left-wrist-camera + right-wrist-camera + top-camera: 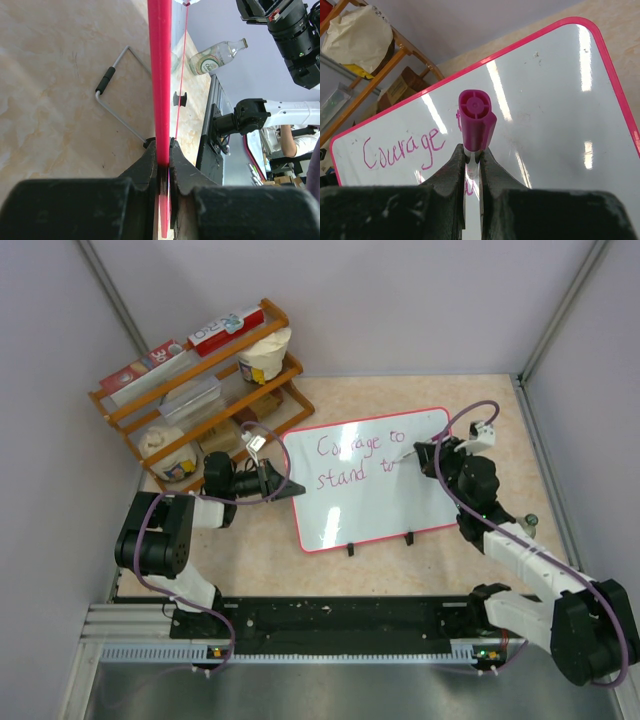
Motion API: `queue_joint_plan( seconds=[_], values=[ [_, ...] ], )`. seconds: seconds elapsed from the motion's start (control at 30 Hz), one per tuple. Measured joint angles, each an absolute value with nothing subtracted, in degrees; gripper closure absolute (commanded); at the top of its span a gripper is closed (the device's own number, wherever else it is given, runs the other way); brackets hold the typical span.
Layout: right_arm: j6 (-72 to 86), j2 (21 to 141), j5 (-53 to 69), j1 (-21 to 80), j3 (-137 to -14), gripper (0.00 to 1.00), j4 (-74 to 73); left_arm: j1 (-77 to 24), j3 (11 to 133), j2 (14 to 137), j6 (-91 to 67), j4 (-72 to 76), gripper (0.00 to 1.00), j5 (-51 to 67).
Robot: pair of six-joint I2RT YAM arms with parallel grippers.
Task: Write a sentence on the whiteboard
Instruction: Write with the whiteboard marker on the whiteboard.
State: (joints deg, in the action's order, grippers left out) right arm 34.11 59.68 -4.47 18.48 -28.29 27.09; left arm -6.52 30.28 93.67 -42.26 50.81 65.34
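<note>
Top external: whiteboard (370, 505) on beige marbled table (260, 560), grey walls (400, 300); left jaws pinching whiteboard rim, right jaws pinching marker (476, 120).

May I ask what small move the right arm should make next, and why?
Probably draw the magenta marker in the right tool onward along the second line: the purplish-pink handwriting on the pink-rimmed white board ends just after "stand to", while the left tool clamps its rim.
</note>
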Motion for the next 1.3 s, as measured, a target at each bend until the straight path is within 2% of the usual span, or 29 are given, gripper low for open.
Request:
queue_joint_plan(
  seconds=[1.3],
  values=[
    [33.5, 55.9, -4.2, 18.4, -25.9, 1.00, 24.7, -6.5, 30.3, 93.7, -42.2, 50.8, 1.00, 65.3]
  ],
)
